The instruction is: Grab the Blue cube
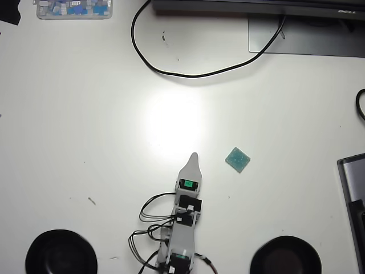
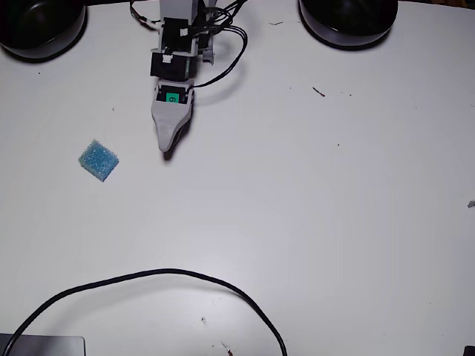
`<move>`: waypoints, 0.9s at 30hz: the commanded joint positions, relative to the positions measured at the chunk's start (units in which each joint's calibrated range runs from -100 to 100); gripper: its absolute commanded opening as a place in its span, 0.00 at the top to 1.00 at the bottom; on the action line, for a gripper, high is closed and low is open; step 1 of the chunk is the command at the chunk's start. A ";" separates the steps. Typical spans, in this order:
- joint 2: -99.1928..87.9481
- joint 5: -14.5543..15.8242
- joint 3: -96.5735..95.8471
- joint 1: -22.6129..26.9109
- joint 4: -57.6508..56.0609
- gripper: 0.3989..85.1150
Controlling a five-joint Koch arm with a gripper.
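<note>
The Blue cube (image 1: 238,160) is a small teal speckled block lying flat on the white table, right of the gripper in the overhead view. In the fixed view the cube (image 2: 99,160) lies to the left of the gripper. My gripper (image 1: 194,155) points away from the arm's base and holds nothing; the cube is about a gripper's length off to its side. In the fixed view the gripper (image 2: 166,147) hangs low over the table. Both views show only one pale pointed tip, so how the jaws stand is hidden.
A black cable (image 1: 188,73) loops across the far side of the table, also seen in the fixed view (image 2: 163,274). Two black bowls (image 1: 61,251) (image 1: 285,254) flank the arm's base. A clear box (image 1: 74,8), a monitor base (image 1: 308,37) and a grey device (image 1: 353,194) sit at the edges.
</note>
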 commanded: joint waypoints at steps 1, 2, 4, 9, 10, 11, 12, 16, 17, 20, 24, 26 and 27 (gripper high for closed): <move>-0.15 -0.29 0.83 -0.05 2.31 0.43; -0.15 -0.29 0.83 -0.05 2.23 0.43; -0.15 -0.29 0.83 -0.05 2.23 0.43; -0.15 -0.39 0.83 0.00 2.23 0.43; -0.15 -0.59 0.83 0.00 2.23 0.43; -0.15 -0.78 0.83 0.00 2.31 0.43; 0.37 -1.22 0.83 0.05 2.95 0.44; 1.53 -2.54 0.92 0.00 5.27 0.45; 1.53 -2.98 0.83 -0.05 5.27 0.45; 1.66 -4.15 0.83 -0.15 6.48 0.45; 1.53 -5.62 0.83 -0.15 7.60 0.45; -1.18 -7.18 0.83 -0.10 7.52 0.45; -2.60 -7.42 0.55 -0.10 7.52 0.45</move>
